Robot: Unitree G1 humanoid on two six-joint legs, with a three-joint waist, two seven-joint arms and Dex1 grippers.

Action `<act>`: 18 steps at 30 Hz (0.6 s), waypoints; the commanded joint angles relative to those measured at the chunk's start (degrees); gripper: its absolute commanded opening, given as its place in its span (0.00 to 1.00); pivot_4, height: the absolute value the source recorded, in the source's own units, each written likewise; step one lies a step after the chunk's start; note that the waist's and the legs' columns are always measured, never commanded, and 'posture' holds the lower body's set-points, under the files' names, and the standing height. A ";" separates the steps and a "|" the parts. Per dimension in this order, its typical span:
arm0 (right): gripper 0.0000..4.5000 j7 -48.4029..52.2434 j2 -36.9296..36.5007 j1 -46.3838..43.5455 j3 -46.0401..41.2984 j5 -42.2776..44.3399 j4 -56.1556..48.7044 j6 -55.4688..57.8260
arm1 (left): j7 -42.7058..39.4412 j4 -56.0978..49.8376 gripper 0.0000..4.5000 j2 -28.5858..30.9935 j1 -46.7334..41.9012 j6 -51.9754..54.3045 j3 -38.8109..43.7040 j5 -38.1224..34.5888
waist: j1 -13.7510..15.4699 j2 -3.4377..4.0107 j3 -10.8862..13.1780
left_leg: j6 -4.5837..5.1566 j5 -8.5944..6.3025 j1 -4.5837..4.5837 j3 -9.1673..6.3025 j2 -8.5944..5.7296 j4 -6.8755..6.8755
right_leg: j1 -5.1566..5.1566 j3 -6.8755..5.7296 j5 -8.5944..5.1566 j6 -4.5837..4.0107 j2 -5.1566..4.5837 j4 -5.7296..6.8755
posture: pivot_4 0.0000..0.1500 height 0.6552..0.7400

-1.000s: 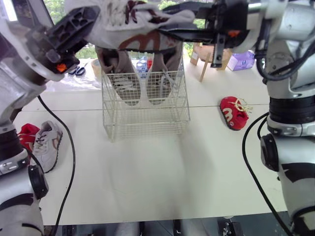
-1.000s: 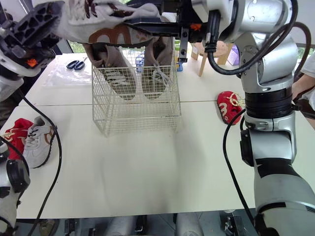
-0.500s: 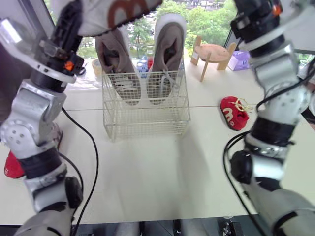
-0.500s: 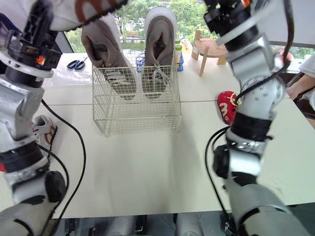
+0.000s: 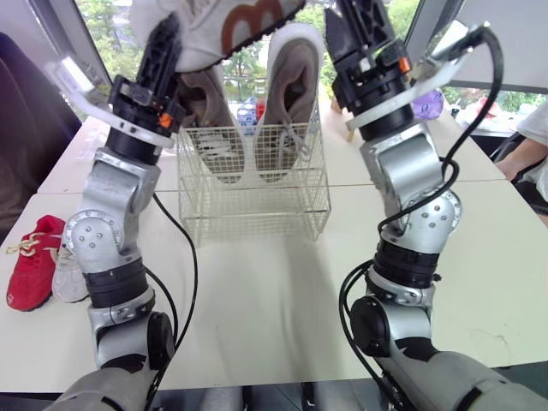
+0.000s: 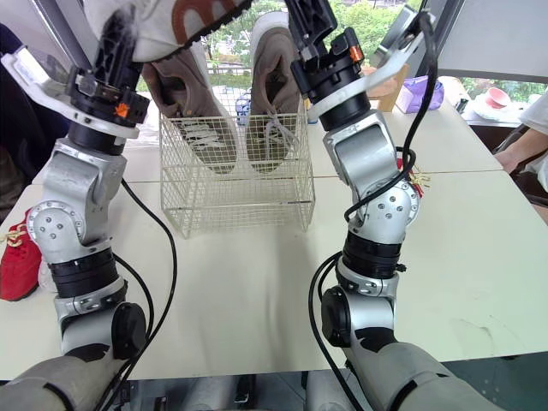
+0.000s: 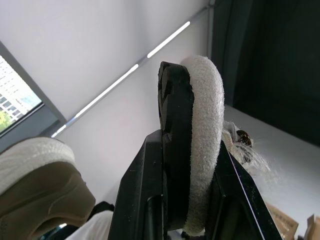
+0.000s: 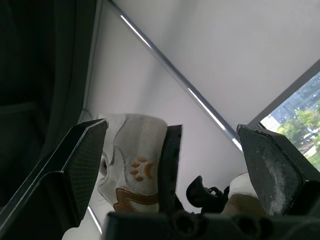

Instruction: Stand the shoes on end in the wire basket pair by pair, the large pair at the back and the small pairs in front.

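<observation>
high above the wire basket (image 5: 253, 201), the left end effector (image 7: 195, 130) grasps a small white shoe (image 5: 224, 24) by its padded edge, long axis roughly level, left to right. the basket's near part lies below it, with the large pair (image 5: 291, 94) upright at the far side. the right end effector (image 8: 175, 150) is released, just right of the shoe. the shoe carries a brown logo and a paw print, but no legible writing.

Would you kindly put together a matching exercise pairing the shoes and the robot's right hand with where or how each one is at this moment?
Things:
1. large brown pair
2. white shoe
3. red shoe
4. right hand

Places or states:
A. open, fingers spread apart
B. lying on the table at the robot's left
C. standing on end at the back of the wire basket
D. clamped in the left hand, held up high

Pairs: 1-C, 2-D, 3-B, 4-A
</observation>
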 commanded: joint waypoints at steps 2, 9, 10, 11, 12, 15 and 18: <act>0.99 0.53 0.30 -0.54 1.82 0.14 -1.81 -1.37 | -1.98 -3.06 0.06 -0.27 -0.50 0.44 -1.81 1.96 | -0.02 0.00 0.00 | 0.00 0.00 0.00 -0.02 0.03 0.00 | 0.00 0.00 0.00 0.00 0.04 0.00 | 1.00 1.00; 0.94 1.50 -0.61 -0.62 2.91 -1.18 -0.59 -1.43 | -3.56 -4.73 0.06 0.11 1.65 2.09 -4.90 5.94 | 0.01 0.00 0.00 | 0.00 0.00 0.01 -0.03 0.07 0.00 | 0.00 0.00 0.00 -0.01 0.08 -0.01 | 1.00 1.00; 0.88 1.57 -0.72 -0.57 3.03 -1.26 -0.55 -1.42 | -3.51 -4.70 0.06 -0.01 1.66 1.96 -4.83 6.12 | 0.02 0.00 0.00 | 0.00 0.00 0.01 -0.04 0.07 0.00 | 0.00 0.00 -0.01 -0.01 0.08 -0.01 | 1.00 1.00; 0.79 1.63 -0.79 -0.56 3.11 -1.29 -0.47 -1.47 | -3.49 -4.62 0.06 -0.10 1.60 1.85 -4.76 6.21 | 0.00 0.00 0.00 | 0.00 0.00 0.01 -0.04 0.07 0.00 | 0.01 0.00 -0.01 -0.01 0.08 -0.02 | 1.00 1.00; 0.71 1.72 -0.79 -0.48 3.16 -1.30 -0.53 -1.52 | -3.47 -4.56 0.06 -0.15 1.55 1.76 -4.71 6.40 | -0.01 0.00 0.00 | 0.00 0.00 0.01 -0.04 0.07 0.00 | 0.00 0.00 -0.01 -0.01 0.08 -0.02 | 1.00 1.00; 0.41 1.90 -0.87 -0.38 3.25 -1.15 -0.63 -1.52 | -3.36 -4.28 0.06 -0.21 1.40 1.58 -4.41 6.86 | -0.06 0.00 0.00 | 0.01 0.00 0.01 -0.05 0.09 -0.01 | 0.00 0.00 -0.01 -0.02 0.10 -0.03 | 1.00 1.00; 0.21 2.08 -0.86 -0.54 3.06 -0.78 -0.52 -1.53 | -3.16 -3.99 0.06 0.05 1.44 1.51 -3.96 7.07 | -0.06 0.00 0.00 | 0.01 -0.01 0.01 -0.05 0.09 -0.01 | 0.00 0.00 -0.01 -0.01 0.11 -0.04 | 1.00 1.00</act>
